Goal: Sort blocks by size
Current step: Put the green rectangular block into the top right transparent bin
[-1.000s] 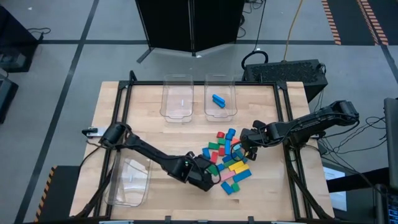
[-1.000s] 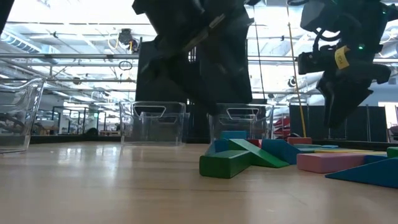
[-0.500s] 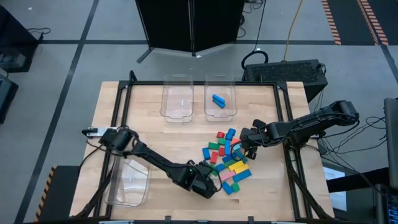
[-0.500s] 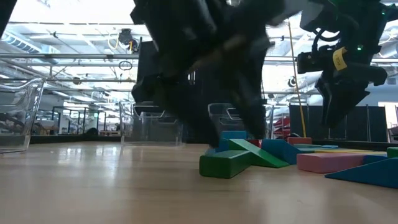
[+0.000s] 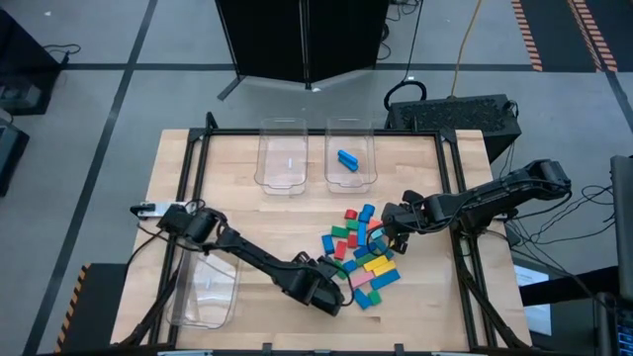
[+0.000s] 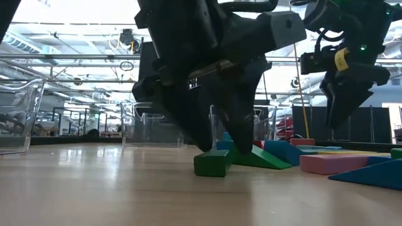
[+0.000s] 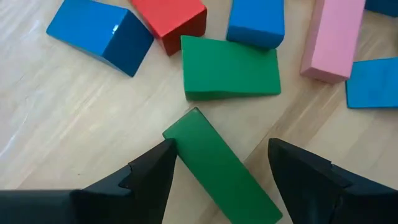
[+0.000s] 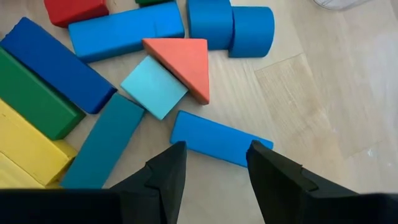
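A pale wooden table (image 5: 237,188) stands on a grey workshop floor, with a black cabinet beyond its far edge. Two clear bins (image 5: 281,154) sit side by side at the far edge; the right one holds two blue blocks (image 5: 347,158). A third clear bin (image 5: 206,287) lies at the near left. The rest of the blocks (image 5: 360,257) lie in a loose, mixed-colour pile right of centre, toward the near edge. The left gripper (image 5: 331,293) reaches across from the near left to the pile's near-left edge. Its fingers are spread and straddle a long green block (image 7: 219,168), one finger at each long side, not yet clamped on it. In the low view that green block (image 6: 211,162) rests flat on the table under the gripper. A second green block (image 7: 230,67) lies just past its far end, with red, blue and pink ones close by. To do this well, I think the fingers should close squarely across the block's narrow width, then lift straight up so the neighbours are not dragged along. The right gripper (image 5: 387,229) hovers at the pile's right edge, its fingers parted and holding nothing, above a blue bar (image 8: 221,139) lying flat on the table.
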